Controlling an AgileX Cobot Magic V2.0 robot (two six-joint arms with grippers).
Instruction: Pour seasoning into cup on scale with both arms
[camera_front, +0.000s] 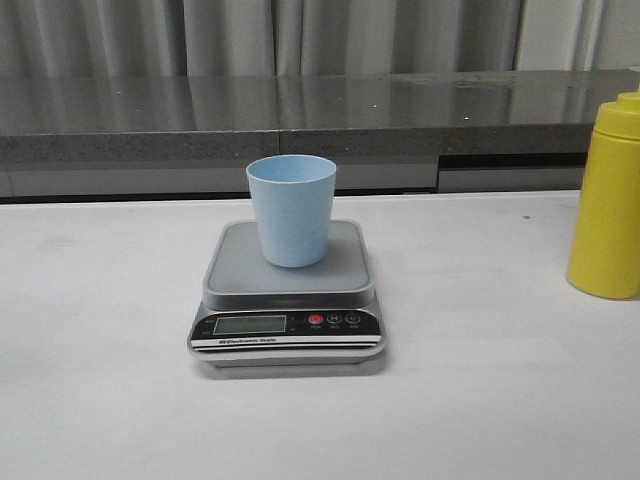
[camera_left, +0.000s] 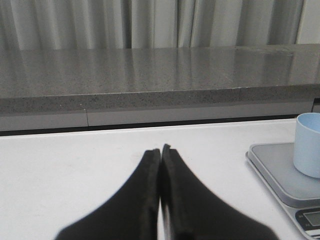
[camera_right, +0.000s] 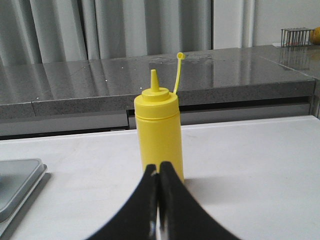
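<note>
The pale blue cup (camera_front: 291, 208) stands upright on the grey platform of the scale (camera_front: 287, 280) in the middle of the white table. The yellow seasoning bottle (camera_front: 609, 205) stands upright at the right edge of the front view, its cap off the nozzle and hanging on its tether. In the right wrist view the bottle (camera_right: 157, 131) is straight ahead of my right gripper (camera_right: 159, 167), which is shut and empty, short of the bottle. My left gripper (camera_left: 160, 151) is shut and empty over bare table, left of the scale (camera_left: 280, 172) and cup (camera_left: 308, 145). Neither gripper shows in the front view.
A grey stone counter (camera_front: 300, 115) runs along the back behind the table, with grey curtains above it. A corner of the scale (camera_right: 17, 180) shows in the right wrist view. A wire rack (camera_right: 294, 36) stands far back on the counter.
</note>
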